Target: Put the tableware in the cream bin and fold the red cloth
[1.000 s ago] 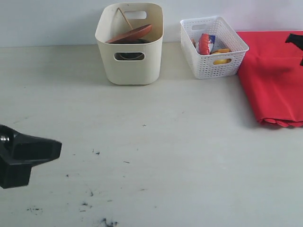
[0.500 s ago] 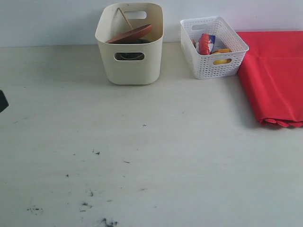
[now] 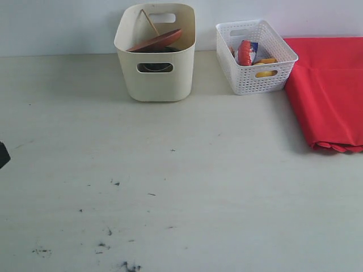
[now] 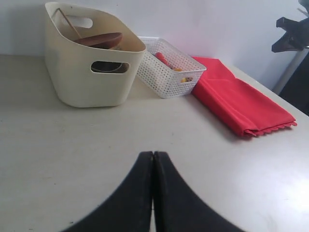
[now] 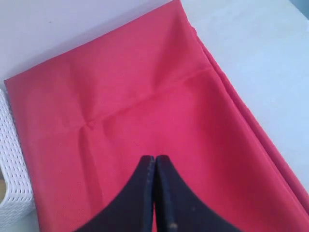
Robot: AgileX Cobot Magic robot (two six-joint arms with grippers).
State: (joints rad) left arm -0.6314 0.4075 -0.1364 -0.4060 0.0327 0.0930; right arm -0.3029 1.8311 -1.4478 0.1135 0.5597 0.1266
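Scanning the bench (image 3: 198, 187), where did the tableware sit? (Ana)

Inside the cream bin (image 3: 155, 54) at the back. A wooden plate (image 3: 156, 41) leaned tilted across its top, with chopsticks (image 3: 150, 21) propped behind it. Something dark showed through the front handle cut-out; I could not tell what. (Ben)

And the red cloth (image 3: 329, 90)? (Ana)

It lay folded in layers on the right side of the bench, just beside the white lattice basket (image 3: 256, 56), with its scalloped edge at the near end. (Ben)

How did each tool stand? (Ana)

The left tool (image 4: 153, 159) was closed with its tips pressed together, holding nothing, above bare bench and well apart from the bin. The right tool (image 5: 155, 162) was likewise closed and empty, poised over the cloth, with the basket's corner just beside the fabric. Whether it touched the cloth, I could not tell. (Ben)
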